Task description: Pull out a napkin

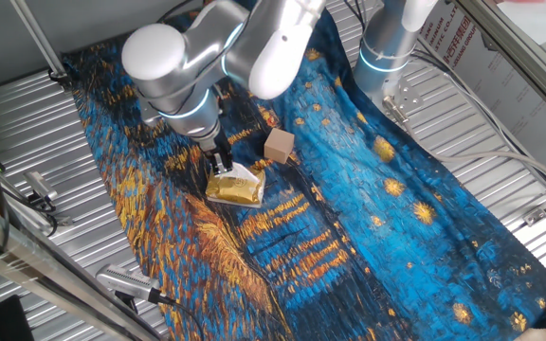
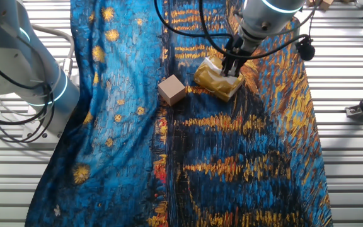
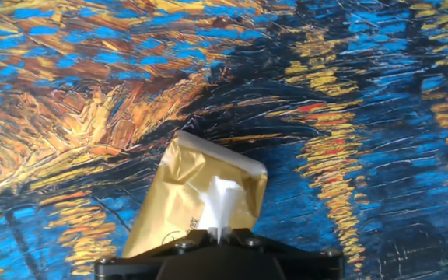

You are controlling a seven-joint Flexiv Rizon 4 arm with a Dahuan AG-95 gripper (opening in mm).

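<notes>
A gold packet [image 3: 197, 198] lies on the painted blue and gold cloth; it also shows in one fixed view [image 1: 234, 188] and in the other fixed view [image 2: 214, 79]. A white napkin [image 3: 222, 204] rises from the packet's top opening in a narrow peak. My gripper [image 3: 219, 236] stands right over the packet with its fingertips closed together on the tip of that peak. In the fixed views the gripper [image 1: 223, 164] [image 2: 231, 65] comes down on the packet's upper end, and the fingers hide part of the napkin there.
A small tan cube [image 1: 279, 145] [image 2: 172, 89] stands on the cloth beside the packet. The cloth [image 1: 368, 208] covers a ribbed metal table [image 1: 27, 123]. A second arm's base [image 1: 387, 47] stands at the back. Mounted devices with cables stand at the cloth's edge.
</notes>
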